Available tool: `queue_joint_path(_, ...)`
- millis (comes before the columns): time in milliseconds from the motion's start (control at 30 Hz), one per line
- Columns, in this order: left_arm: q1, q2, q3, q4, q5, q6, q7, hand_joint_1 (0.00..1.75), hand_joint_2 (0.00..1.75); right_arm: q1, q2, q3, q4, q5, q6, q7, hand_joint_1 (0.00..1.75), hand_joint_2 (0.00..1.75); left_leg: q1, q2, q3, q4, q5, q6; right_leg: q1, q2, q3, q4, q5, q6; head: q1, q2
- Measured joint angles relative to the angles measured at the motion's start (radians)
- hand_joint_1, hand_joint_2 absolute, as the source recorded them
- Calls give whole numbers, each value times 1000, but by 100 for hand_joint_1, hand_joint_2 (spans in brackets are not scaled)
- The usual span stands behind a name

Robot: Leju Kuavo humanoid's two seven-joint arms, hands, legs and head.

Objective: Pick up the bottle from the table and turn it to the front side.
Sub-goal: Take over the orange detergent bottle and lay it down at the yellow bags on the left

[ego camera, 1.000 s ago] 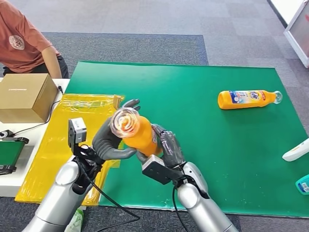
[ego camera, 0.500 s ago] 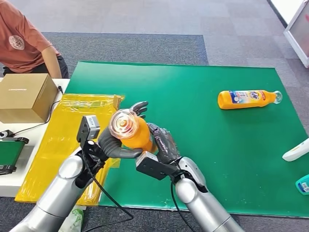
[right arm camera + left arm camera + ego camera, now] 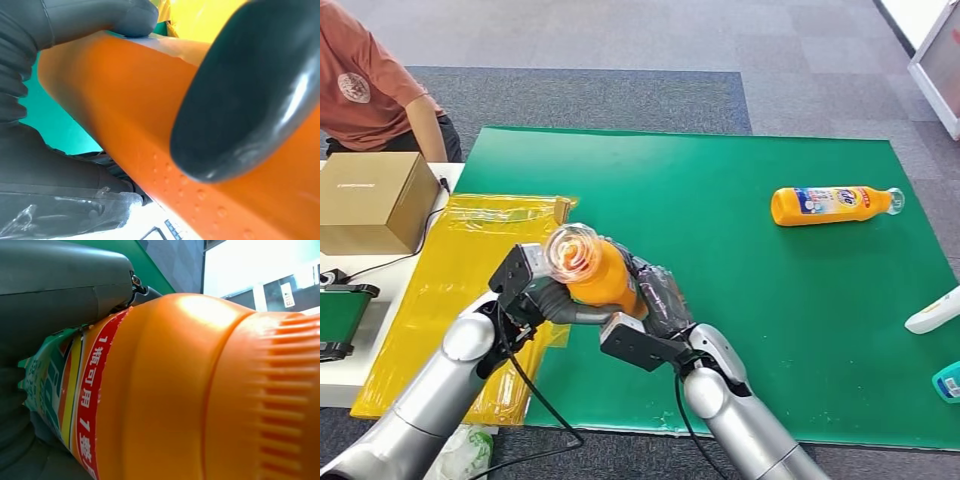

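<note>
Orange plastic bottle with a clear cap (image 3: 595, 272) is being held above the green mat on the worktop (image 3: 743, 200) — its long axis is pointing cap-first toward the head camera. Right hand (image 3: 660, 298) is gripping the label end; left hand (image 3: 550, 296) is wrapping the neck end, nearer the camera. Rotation about that axis is judged next.

A: What is recorded for the tabletop (image 3: 712, 200)?
B: It is covered by a green mat; a yellow sheet (image 3: 463, 260) is laid along its left side.
A: Items lying on the green?
B: An orange bottle (image 3: 833, 205) is noted on its side at far right. A white object (image 3: 933, 311) and a blue-green one (image 3: 948, 381) are cut off at the right edge.
</note>
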Motion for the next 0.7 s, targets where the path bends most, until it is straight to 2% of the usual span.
queue_joint_path(300, 0, 0, -1, 0, -1, 2, 0, 175, 175, 0, 0, 1, 0, 1, 0, 1, 175, 175, 0, 0, 0, 0, 0, 0, 0, 0, 0, 0, 0, 0, 0, 0)
queue_joint_path(333, 0, 0, -1, 0, -2, 5, 0, 175, 175, 0, 0, 2, 0, 1, 0, 2, 166, 175, 0, 0, 0, 0, 0, 0, 0, 0, 0, 0, 0, 0, 0, 0)
queue_joint_path(433, 6, 0, -1, -2, -12, 31, -5, 175, 175, 0, 0, 1, 2, -7, 2, 12, 35, 175, 0, 0, 0, 0, 0, 0, 0, 0, 0, 0, 0, 0, 0, 0)
queue_joint_path(467, 10, -1, 0, -4, -21, 45, -9, 175, 175, 0, 0, 0, 4, -15, 7, 19, 0, 175, 0, 0, 0, 0, 0, 0, 0, 0, 0, 0, 0, 0, 0, 0)
queue_joint_path(567, 45, -6, 6, -26, -122, 137, -31, 175, 175, 1, 0, -12, 18, -66, 34, 43, 0, 175, 0, 0, 0, 0, 0, 0, 0, 0, 0, 0, 0, 0, 0, 0)
queue_joint_path(700, 111, -26, 37, -108, -461, 411, -55, 175, 175, 17, -4, -76, 37, -121, 46, 62, 0, 175, 0, 0, -1, 0, 0, 0, 0, 0, -1, 0, 0, 0, 0, 0)
